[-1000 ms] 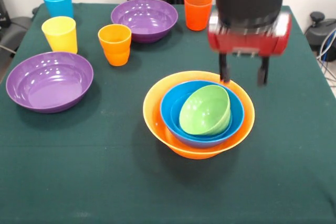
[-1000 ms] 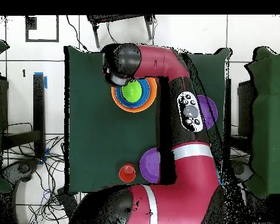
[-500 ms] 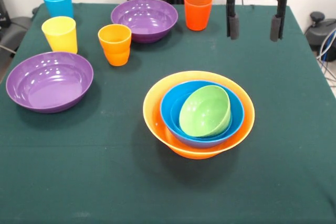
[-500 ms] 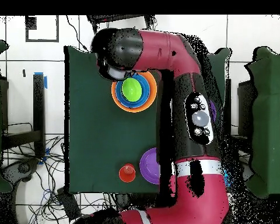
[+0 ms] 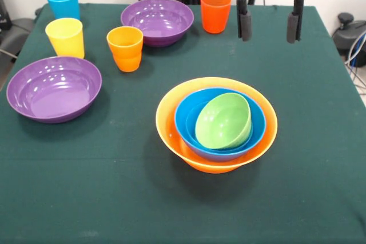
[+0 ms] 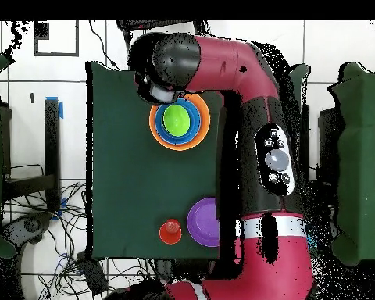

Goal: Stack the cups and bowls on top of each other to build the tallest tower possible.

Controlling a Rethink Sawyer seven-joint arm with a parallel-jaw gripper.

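The tower of nested glossy plastic bowls is found on the dark green cloth-covered table, a little toward the near side of its middle in the front view. Its base is formed by the large orange bowl, inside which a deep blue bowl is seated; a further bluish rim can be made out just inside that one, possibly the translucent light blue bowl, though this cannot be told for certain. The small green bowl is set on top, tilted so that its mouth is turned toward the camera and somewhat to the left. In the overhead view the same pile is seen as concentric orange, blue and green rings, partly covered by the arm. Well apart from the pile, a wide purple bowl is placed upright at the left of the front view, and a second wide purple bowl near the far edge. Just beside the second one, to its left, the orange plastic cup is stood, with the yellow plastic cup further left and the light blue plastic cup behind it; the red-orange plastic cup is stood to the right of the far purple bowl. The end effector of the red and black arm is held above the table on the near side of the pile and a little to its right, its two dark fingers spread wide with nothing between them.
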